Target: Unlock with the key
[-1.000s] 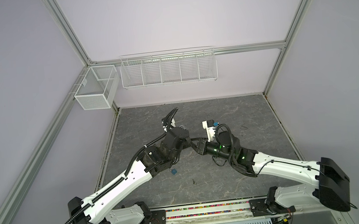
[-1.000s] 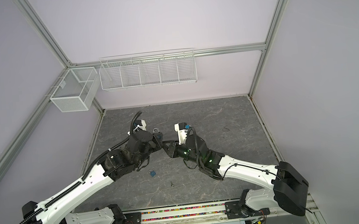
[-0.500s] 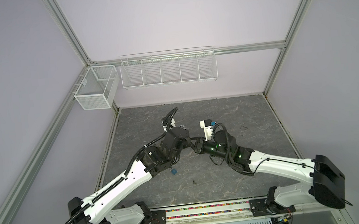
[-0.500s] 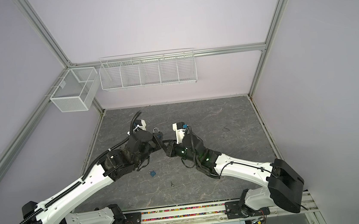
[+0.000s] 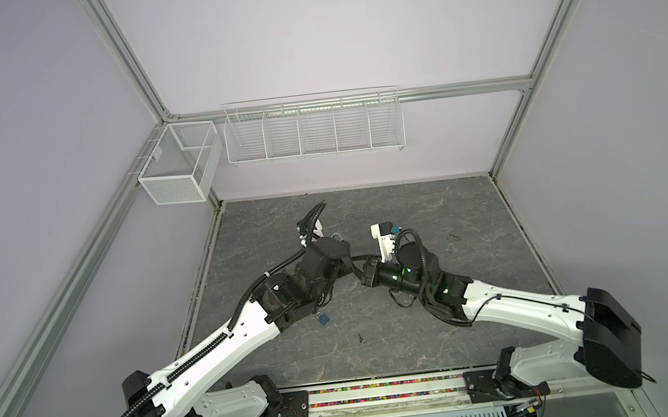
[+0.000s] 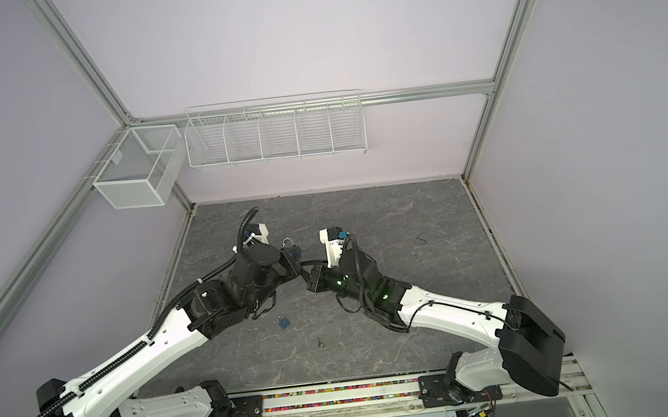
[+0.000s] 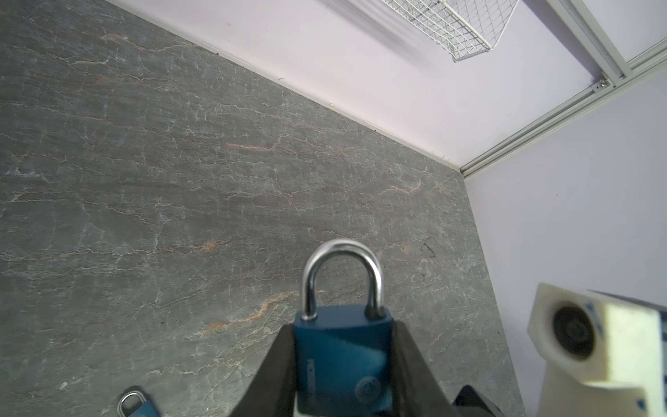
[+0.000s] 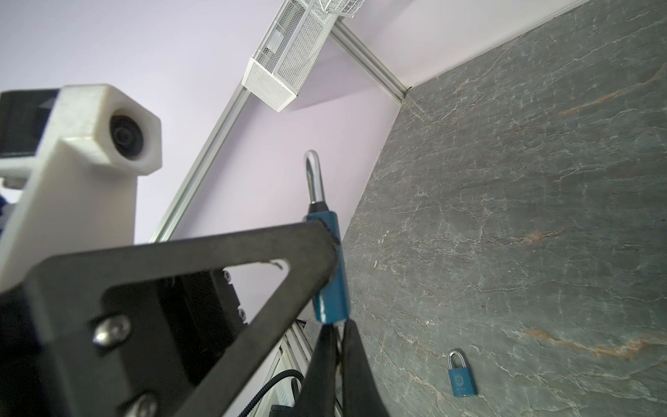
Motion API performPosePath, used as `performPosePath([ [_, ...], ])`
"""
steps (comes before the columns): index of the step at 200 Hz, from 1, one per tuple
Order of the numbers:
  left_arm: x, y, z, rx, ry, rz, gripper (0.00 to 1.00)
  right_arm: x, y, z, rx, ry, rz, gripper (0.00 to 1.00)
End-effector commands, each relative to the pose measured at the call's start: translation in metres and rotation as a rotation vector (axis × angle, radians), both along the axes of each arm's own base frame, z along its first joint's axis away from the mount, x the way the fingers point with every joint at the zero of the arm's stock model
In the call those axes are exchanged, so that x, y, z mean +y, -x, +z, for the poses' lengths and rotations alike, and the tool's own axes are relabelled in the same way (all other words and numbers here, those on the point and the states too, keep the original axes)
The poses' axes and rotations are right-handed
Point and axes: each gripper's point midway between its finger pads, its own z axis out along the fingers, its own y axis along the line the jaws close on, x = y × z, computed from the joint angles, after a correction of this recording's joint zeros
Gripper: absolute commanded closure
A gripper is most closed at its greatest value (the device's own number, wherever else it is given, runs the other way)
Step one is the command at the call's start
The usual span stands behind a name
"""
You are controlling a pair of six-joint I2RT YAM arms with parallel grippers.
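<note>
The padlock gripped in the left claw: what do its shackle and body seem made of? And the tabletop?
Shackle: bare polished metal, probably steel; silvery with bright highlights.
Padlock body: likely metal under a blue satin coating; even colour, soft sheen, stamped logo.
Tabletop: looks like grey slate, or a stone-print sheet; matte, pale and rusty veins.

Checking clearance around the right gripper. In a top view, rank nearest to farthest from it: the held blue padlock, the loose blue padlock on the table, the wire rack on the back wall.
From the right gripper:
1. Held blue padlock: at its fingertips, raised.
2. Loose blue padlock: on the table, toward the front.
3. Wire rack: up on the back wall.
</note>
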Motion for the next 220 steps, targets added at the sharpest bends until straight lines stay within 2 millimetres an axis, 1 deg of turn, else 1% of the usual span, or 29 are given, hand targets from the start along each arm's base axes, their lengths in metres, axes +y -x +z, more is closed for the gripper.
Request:
performPosePath([
  [1,-0.008,0.007,0.021,-0.018,0.13,-0.036,1.0,0.007,0.004,0.021,0.015,-0.095,0.043,0.94],
  [13,-0.01,0.01,0.021,-0.006,0.152,-0.053,1.0,0.007,0.005,0.027,0.029,-0.129,0.057,0.94],
  [35,-0.014,0.015,0.018,0.008,0.191,-0.083,1.0,0.004,0.002,0.031,0.059,-0.195,0.061,0.94],
  [48,-0.018,0.018,0.016,0.017,0.195,-0.101,1.0,0.005,0.002,0.039,0.066,-0.247,0.085,0.94],
  [69,-0.017,0.018,0.009,0.029,0.186,-0.101,1.0,0.009,0.006,0.046,0.073,-0.282,0.128,0.94],
  [109,-0.013,0.017,0.0,0.053,0.213,-0.091,1.0,0.009,0.009,0.054,0.07,-0.346,0.16,0.94],
  [134,-0.012,0.017,0.002,0.05,0.264,-0.109,1.0,0.01,0.014,0.062,0.056,-0.38,0.199,0.94],
  [151,-0.014,0.018,0.004,0.063,0.267,-0.141,1.0,0.011,0.017,0.063,0.045,-0.388,0.22,0.94],
  [184,-0.016,0.02,0.007,0.058,0.28,-0.165,1.0,0.011,0.02,0.073,0.025,-0.424,0.243,0.94],
  [220,-0.017,0.02,0.011,0.057,0.309,-0.171,1.0,0.011,0.021,0.078,0.023,-0.443,0.251,0.94],
])
